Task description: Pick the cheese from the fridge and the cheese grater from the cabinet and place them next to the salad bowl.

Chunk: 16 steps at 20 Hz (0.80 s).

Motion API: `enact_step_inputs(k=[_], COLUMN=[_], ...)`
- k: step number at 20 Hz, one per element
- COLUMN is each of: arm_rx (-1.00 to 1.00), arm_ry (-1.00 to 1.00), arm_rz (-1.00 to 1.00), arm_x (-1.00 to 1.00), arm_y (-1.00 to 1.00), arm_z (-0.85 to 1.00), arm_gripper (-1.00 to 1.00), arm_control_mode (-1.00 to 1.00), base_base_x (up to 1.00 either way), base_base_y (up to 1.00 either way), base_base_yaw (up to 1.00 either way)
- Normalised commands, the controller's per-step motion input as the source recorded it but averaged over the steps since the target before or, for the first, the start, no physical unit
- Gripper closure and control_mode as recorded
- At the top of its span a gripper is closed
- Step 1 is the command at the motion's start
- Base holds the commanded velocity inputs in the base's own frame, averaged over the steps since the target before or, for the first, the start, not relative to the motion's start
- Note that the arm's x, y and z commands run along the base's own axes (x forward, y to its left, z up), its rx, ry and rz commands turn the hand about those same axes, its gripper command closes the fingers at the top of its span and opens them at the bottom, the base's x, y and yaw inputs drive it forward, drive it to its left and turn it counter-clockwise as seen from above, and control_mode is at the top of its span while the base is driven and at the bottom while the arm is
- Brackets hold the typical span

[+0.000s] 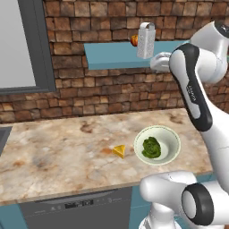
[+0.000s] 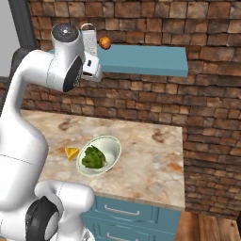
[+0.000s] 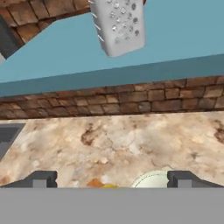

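Observation:
The silvery cheese grater point(image 1: 146, 40) stands upright on the teal cabinet shelf point(image 1: 112, 56), and in the hand view the cheese grater point(image 3: 118, 26) is at the top, above the shelf's front edge point(image 3: 131, 72). My gripper point(image 3: 111, 180) is open and empty, held just below and in front of that edge and apart from the grater. Down on the marble counter point(image 1: 53, 147), the yellow cheese wedge point(image 1: 119, 150) lies just left of the salad bowl point(image 1: 157, 145), close but not touching. From the right, the cheese point(image 2: 71, 153) and bowl point(image 2: 99, 155) show beside my arm. The fridge is out of view.
A small red-orange fruit point(image 2: 105, 43) sits on the shelf beside the grater. A dark-framed window point(image 1: 27, 44) is at the left, with a sink corner point(image 1: 2, 134) below it. A dishwasher point(image 1: 76, 208) and teal drawers point(image 2: 127, 212) front the counter, which ends at the right point(image 2: 181, 188).

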Motion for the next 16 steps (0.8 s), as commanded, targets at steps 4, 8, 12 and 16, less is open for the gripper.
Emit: enact_step_inputs(k=[4, 8, 12, 16], arm_rx=[0.00, 0.00, -0.09, -0.07], arm_ry=[0.02, 0.00, 0.00, 0.00], arm_rz=[0.22, 0.27, 0.29, 0.11], arm_x=[0.26, 0.30, 0.29, 0.33], arm_y=[-0.06, -0.06, 0.00, 0.00], arm_z=[0.24, 0.22, 0.18, 0.12], arm_gripper=[-1.00, -1.00, -1.00, -1.00], arm_control_mode=[-1.00, -1.00, -1.00, -1.00], base_base_x=[0.00, 0.00, 0.00, 0.00], base_base_y=[0.00, 0.00, 0.00, 0.00], base_base_yaw=[0.00, 0.00, 0.00, 0.00])
